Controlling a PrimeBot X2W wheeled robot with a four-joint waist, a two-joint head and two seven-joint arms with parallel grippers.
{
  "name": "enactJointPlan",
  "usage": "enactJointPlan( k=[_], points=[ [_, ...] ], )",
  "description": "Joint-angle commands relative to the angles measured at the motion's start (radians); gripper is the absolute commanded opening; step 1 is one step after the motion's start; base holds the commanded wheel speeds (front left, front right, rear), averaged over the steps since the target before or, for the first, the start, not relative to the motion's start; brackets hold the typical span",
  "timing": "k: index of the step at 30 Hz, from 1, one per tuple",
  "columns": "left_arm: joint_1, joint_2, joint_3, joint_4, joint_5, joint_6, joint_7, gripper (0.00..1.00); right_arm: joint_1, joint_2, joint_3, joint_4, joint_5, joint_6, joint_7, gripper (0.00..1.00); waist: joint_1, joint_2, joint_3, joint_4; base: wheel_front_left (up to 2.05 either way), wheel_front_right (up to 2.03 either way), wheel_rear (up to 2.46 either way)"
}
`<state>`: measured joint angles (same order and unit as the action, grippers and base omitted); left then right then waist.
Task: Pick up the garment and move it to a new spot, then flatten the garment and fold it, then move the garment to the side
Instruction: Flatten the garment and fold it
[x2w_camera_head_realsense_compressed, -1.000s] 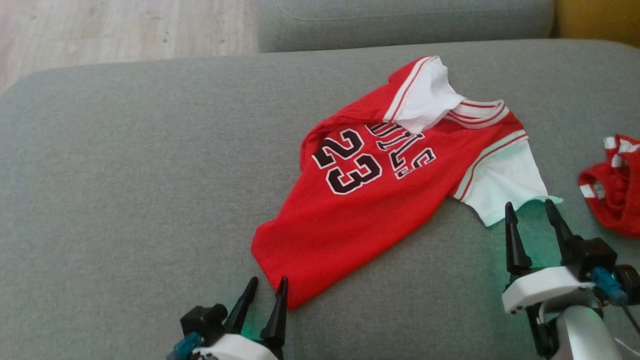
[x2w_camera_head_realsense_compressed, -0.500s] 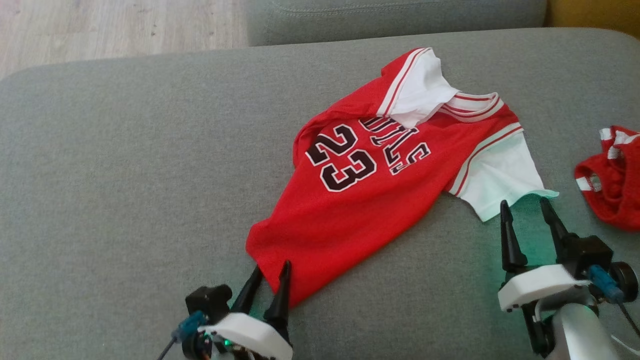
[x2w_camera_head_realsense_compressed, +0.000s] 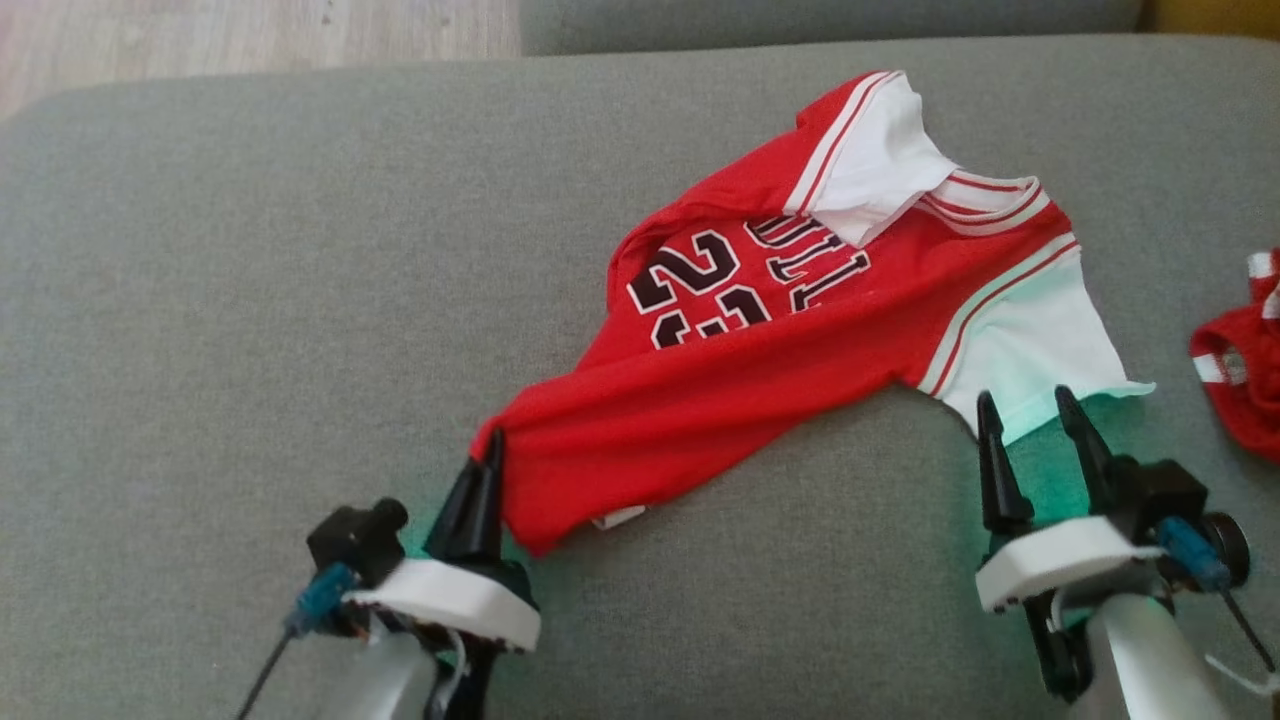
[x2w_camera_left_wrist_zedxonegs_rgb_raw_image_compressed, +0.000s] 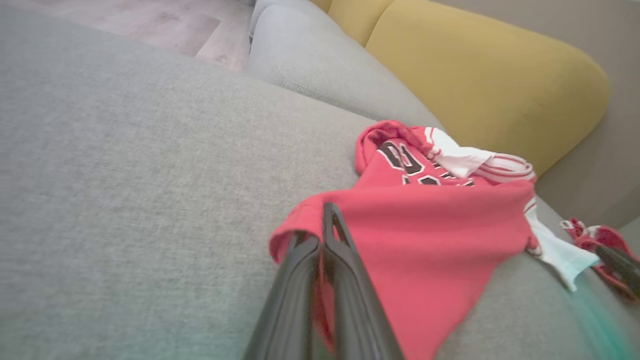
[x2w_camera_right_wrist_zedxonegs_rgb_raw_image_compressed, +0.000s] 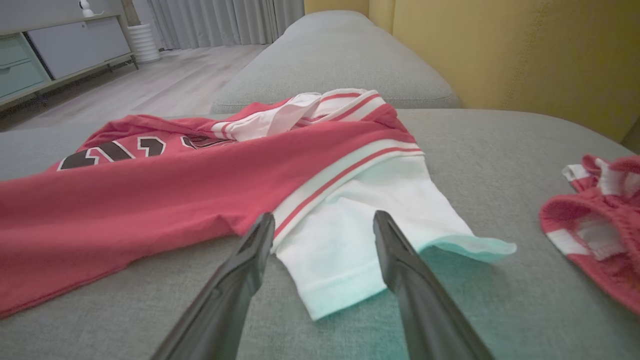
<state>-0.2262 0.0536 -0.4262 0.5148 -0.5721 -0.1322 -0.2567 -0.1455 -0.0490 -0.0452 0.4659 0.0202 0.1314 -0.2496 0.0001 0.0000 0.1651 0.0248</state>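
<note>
The garment (x2w_camera_head_realsense_compressed: 760, 380) is a red jersey with white sleeves and a black 23, lying on the grey sofa seat (x2w_camera_head_realsense_compressed: 250, 300). My left gripper (x2w_camera_head_realsense_compressed: 492, 450) is shut on the jersey's near-left hem corner, and the fabric there is pulled up into a taut fold. The left wrist view shows the closed fingers (x2w_camera_left_wrist_zedxonegs_rgb_raw_image_compressed: 340, 270) pinching that red hem (x2w_camera_left_wrist_zedxonegs_rgb_raw_image_compressed: 295, 235). My right gripper (x2w_camera_head_realsense_compressed: 1025, 415) stands open just short of the white sleeve (x2w_camera_head_realsense_compressed: 1040, 350). In the right wrist view its fingertips (x2w_camera_right_wrist_zedxonegs_rgb_raw_image_compressed: 260, 235) straddle the sleeve's edge (x2w_camera_right_wrist_zedxonegs_rgb_raw_image_compressed: 350, 250).
A second small red and white garment (x2w_camera_head_realsense_compressed: 1240, 390) lies at the seat's right edge, also visible beside the sleeve (x2w_camera_right_wrist_zedxonegs_rgb_raw_image_compressed: 595, 230). A yellow cushion (x2w_camera_left_wrist_zedxonegs_rgb_raw_image_compressed: 480, 80) and another grey cushion (x2w_camera_right_wrist_zedxonegs_rgb_raw_image_compressed: 330, 65) stand behind. Wooden floor (x2w_camera_head_realsense_compressed: 250, 40) lies beyond the seat's far left.
My left gripper has closed on the jersey's hem corner and lifted it, folding the lower part up over the 23. The right gripper stayed open near the sleeve. The head camera shifted slightly.
</note>
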Motion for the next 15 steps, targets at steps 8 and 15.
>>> enactJointPlan(
  k=[8,15],
  points=[
    [-0.225,0.084,0.148,0.122,0.085,0.002,-0.005,0.0,-0.091,-0.01,0.07,-0.039,0.02,-0.001,-0.012,1.0,-0.0001,0.0,0.066,-0.039,0.0,0.0,0.0],
    [-0.322,0.144,0.171,0.259,0.172,0.007,-0.005,0.0,-0.108,-0.009,0.095,-0.058,0.03,-0.001,-0.012,1.0,-0.0001,0.0,0.074,-0.079,0.0,0.0,0.0]
  ],
)
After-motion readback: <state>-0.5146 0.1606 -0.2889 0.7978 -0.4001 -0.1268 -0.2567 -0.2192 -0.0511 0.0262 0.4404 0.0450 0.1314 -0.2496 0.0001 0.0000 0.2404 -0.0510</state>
